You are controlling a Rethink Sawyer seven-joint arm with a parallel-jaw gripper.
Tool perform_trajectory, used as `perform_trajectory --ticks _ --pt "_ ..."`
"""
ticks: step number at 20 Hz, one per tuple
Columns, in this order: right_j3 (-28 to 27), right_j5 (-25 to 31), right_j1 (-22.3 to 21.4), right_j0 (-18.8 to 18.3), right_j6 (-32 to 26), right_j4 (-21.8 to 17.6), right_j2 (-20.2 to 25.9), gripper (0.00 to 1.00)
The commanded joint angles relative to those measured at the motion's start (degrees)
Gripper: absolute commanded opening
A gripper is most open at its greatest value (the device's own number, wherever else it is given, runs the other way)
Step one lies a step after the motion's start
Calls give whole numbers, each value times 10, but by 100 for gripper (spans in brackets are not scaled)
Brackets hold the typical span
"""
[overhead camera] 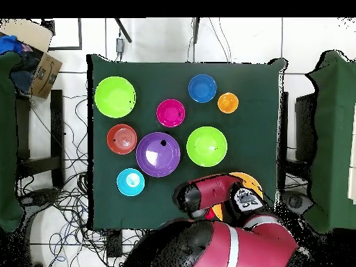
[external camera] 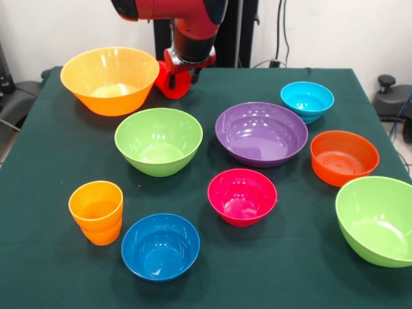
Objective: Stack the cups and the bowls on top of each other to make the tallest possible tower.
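Nowhere on the green-clothed table (external camera: 270, 270) has a tower begun: every piece stands apart from the others. At the far edge, beside the large yellow-orange bowl (external camera: 110, 80) in the far left corner of the front view, the red arm (external camera: 183, 26) comes down onto a red cup (external camera: 172, 80) lying tilted on its side; the gripper (external camera: 182, 72) sits right at the cup, but I cannot tell how far its jaws are parted or whether they grip it. Around the table's middle sit a lime green bowl (external camera: 158, 140), the wide purple bowl (external camera: 261, 133) and the small pink bowl (external camera: 242, 196). A light blue bowl (external camera: 307, 100) and an orange bowl (external camera: 344, 157) lie toward the right edge, with the second lime green bowl (external camera: 376, 220) at the near right corner. Near the front edge stand the dark blue bowl (external camera: 160, 246) and an upright orange cup (external camera: 96, 211). Overhead, cables trail over the tiled floor (overhead camera: 153, 42), and a cardboard box (overhead camera: 38, 55) rests off one corner.
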Motion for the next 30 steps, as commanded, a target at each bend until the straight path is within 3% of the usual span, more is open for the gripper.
perform_trajectory --ticks 1,8,9,20,27,30 --pt "-26 38 0 21 -31 -26 37 100" --pt "-27 38 0 21 -32 -28 38 100" --pt "-28 39 0 23 -32 -29 36 0" --pt "-36 43 2 25 -46 -38 41 0" --pt "-15 39 -16 -6 -56 1 88 0" --pt "-14 55 -24 -1 -53 6 93 0"
